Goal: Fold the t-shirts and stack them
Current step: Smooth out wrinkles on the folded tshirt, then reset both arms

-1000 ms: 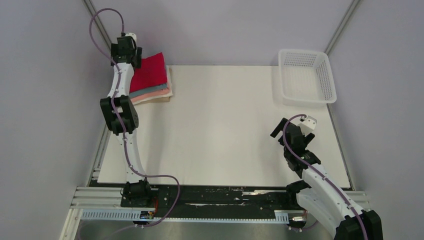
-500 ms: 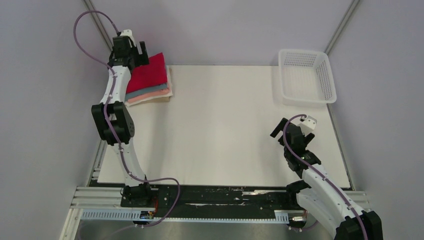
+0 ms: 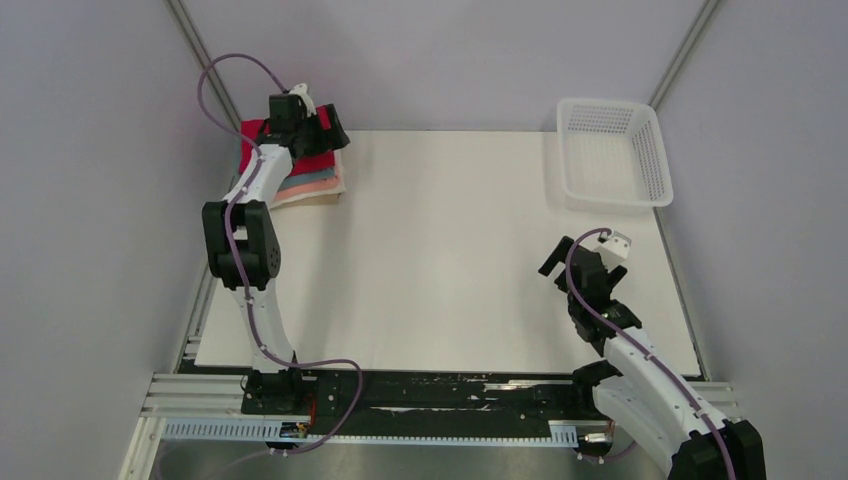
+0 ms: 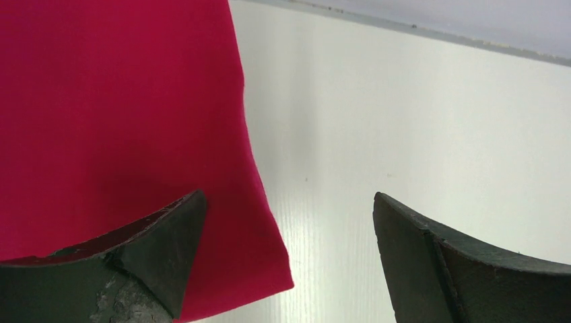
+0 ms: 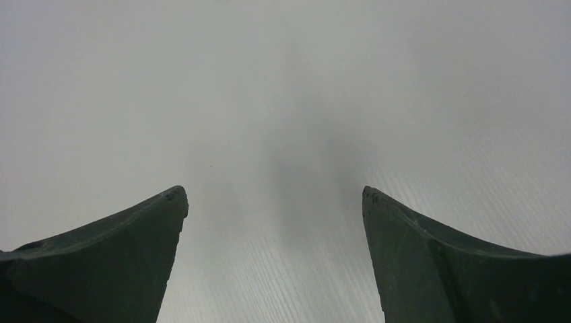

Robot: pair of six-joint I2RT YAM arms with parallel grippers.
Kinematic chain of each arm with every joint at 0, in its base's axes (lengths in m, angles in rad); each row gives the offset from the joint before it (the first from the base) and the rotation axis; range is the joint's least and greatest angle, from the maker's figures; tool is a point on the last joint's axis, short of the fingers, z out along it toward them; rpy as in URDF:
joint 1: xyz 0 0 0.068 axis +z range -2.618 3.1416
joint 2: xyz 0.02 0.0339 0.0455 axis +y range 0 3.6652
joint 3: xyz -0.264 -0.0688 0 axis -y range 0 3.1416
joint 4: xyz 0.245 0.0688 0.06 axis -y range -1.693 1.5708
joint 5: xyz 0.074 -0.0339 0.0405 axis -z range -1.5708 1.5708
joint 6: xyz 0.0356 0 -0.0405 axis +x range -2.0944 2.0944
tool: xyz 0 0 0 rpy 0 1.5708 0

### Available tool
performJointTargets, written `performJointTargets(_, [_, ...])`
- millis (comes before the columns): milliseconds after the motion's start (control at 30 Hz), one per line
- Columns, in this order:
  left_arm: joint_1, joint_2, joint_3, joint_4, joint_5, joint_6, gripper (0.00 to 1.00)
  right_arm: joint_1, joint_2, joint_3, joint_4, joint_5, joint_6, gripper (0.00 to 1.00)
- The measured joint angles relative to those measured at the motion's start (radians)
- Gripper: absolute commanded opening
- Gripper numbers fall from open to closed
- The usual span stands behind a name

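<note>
Where the flat white worktop [image 3: 450, 250] reaches its far-left corner, a stack of folded cloth t-shirts lies. A bright crimson-red shirt [image 3: 306, 160] is on top, with a teal-blue shirt [image 3: 296, 181], a salmon-pink shirt [image 3: 322, 181] and a cream shirt [image 3: 318, 198] showing as stepped edges along the stack's near side. The left arm stretches from the near edge up to that corner, and the left gripper [image 3: 332, 130] hangs over the far-right part of the stack.

From the left wrist camera, the left gripper [image 4: 286, 202] has its jaws spread wide and nothing is between them. One dark finger sits above the crimson cloth [image 4: 121, 101], near its right-hand edge and corner, and the other is above bare worktop [image 4: 417, 108] just beside the stack. A soft shadow falls on the cloth next to the first finger. That finger does not press on the shirt.

Well apart from all this, near the right edge, the right gripper [image 3: 553, 263] hovers over the worktop about midway between the near and far edges. The right wrist camera shows the right gripper [image 5: 275, 195] with its jaws just as far apart, holding nothing, with only plain white surface [image 5: 283, 81] below.

At the far-right corner stands a white plastic mesh basket [image 3: 652, 160].
</note>
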Motion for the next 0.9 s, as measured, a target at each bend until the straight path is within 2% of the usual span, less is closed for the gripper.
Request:
performJointTargets(267, [-0.018, 0.035, -0.094, 0.041, 0.002, -0.061, 1.00, 0.000, 0.020, 0.000, 0.001, -0.009, 0.000, 1.00])
performJointTargets(467, [-0.038, 0.048, -0.090, 0.053, -0.012, -0.072, 1.00, 0.000, 0.018, 0.000, 0.000, -0.026, -0.001, 1.00])
performJointTargets(667, [-0.092, 0.025, -0.044, -0.017, -0.082, -0.059, 1.00, 0.000, -0.045, 0.000, -0.020, -0.051, -0.004, 1.00])
performJointTargets(767, [-0.141, -0.103, -0.165, -0.018, -0.140, -0.063, 1.00, 0.000, -0.106, 0.002, -0.037, -0.061, -0.004, 1.00])
performJointTargets(900, [-0.246, -0.477, -0.483, -0.013, -0.235, -0.107, 1.00, 0.000, -0.211, 0.002, -0.072, -0.083, -0.005, 1.00])
